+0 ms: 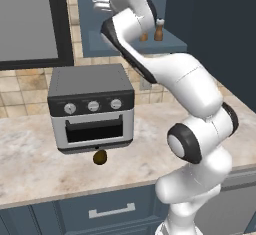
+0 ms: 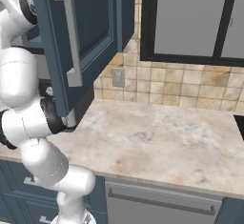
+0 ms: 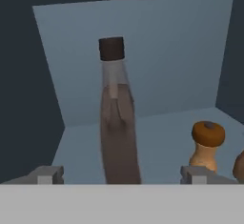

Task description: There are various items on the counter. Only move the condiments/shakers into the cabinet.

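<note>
In the hand view my gripper (image 3: pixel 121 174) is open, with one fingertip on each side of the dark syrup bottle (image 3: pixel 118 123) and a gap on both sides. The bottle, with its brown cap, stands inside the blue-grey cabinet (image 3: pixel 157 42); its base is hidden. To its right on the shelf floor stands a brown-topped wooden shaker (image 3: pixel 207 146), and a second one (image 3: pixel 239 166) is cut off by the edge. The left base view has both shakers (image 1: pixel 159 30) (image 1: pixel 144 37) on the cabinet shelf (image 1: pixel 172 43). A small round brown-green fruit (image 1: pixel 100 157) lies on the counter (image 1: pixel 30 154).
A grey toaster oven (image 1: pixel 92 104) with three knobs sits on the counter just behind the fruit. The cabinet's open door (image 2: pixel 71 32) hangs over the counter (image 2: pixel 167 132) beside my arm. Blue-grey drawers (image 1: pixel 112 210) run below the counter's front edge.
</note>
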